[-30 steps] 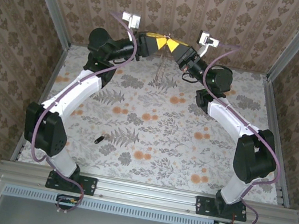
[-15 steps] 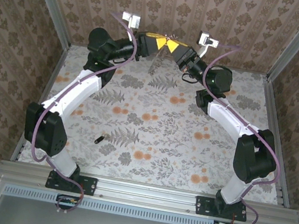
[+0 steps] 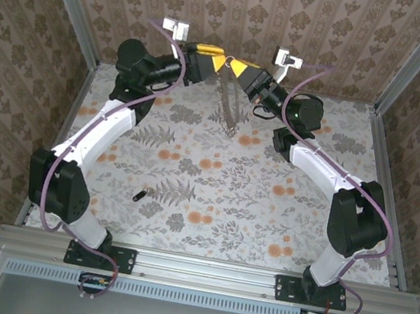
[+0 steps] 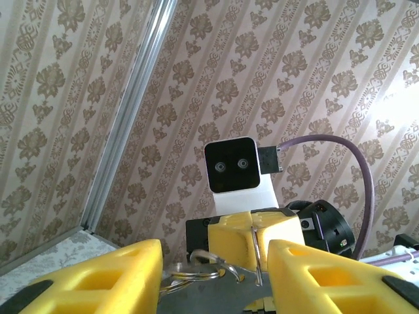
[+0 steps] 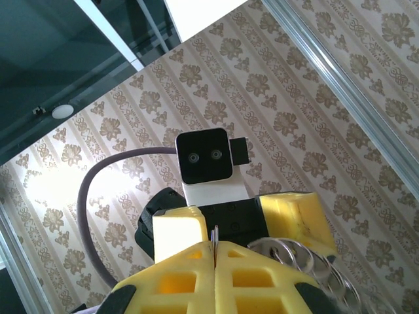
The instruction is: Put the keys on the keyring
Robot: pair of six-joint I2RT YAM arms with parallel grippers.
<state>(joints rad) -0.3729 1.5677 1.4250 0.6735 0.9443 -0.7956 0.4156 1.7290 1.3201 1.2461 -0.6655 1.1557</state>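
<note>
**Keyring nipped by the right gripper, left fingers spread in front of it**

The keyring (image 3: 228,105) hangs in the air from the tip of your right gripper (image 3: 235,69). Its ridged hoop droops below the fingertips and is blurred in the overhead view. From the right wrist, the keyring (image 5: 302,256) sits just to one side of the pressed-together fingers (image 5: 190,275), which look to be pinching a thin edge of wire in their seam. That hold seems meant to present the ring raised and clear of the table (image 3: 305,214), so a key can be fed onto it.

Your left gripper (image 3: 222,61) faces it tip to tip with its fingers spread and nothing between them. The keyring (image 4: 196,273) lies just beyond its fingertips, in line with the gap.

The one key (image 3: 138,195) I can make out lies flat on the table. It is well apart from both grippers, back toward the left arm's base. By my reading, your left gripper has the keyring to grip next.
</note>
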